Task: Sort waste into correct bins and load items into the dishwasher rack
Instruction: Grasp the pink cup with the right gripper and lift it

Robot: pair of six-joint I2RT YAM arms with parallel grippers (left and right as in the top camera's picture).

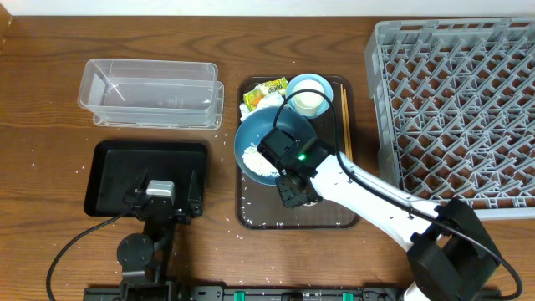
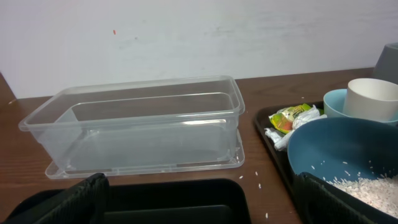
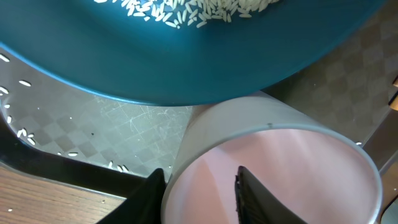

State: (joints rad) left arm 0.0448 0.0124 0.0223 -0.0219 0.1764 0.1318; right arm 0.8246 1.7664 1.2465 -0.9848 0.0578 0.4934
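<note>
Pink cup (image 3: 292, 168) stood on the brown tray (image 1: 251, 213), just beside the dark-blue dish (image 3: 186, 56). Right gripper (image 3: 199, 186) fingers were apart, straddling its rim, probably for a pinch lift to the rack (image 1: 451, 100). Left gripper (image 1: 165, 196) hung spread wide.

The brown tray (image 1: 259, 211) is offering little room: the dark-blue dish (image 1: 259, 134) is crowding right against the pink cup (image 3: 298, 162), and the right arm (image 1: 368, 196) is lying across the tray's near corner. Bare bench (image 1: 50, 50) is lying open left of the clear tub (image 1: 150, 84).
</note>
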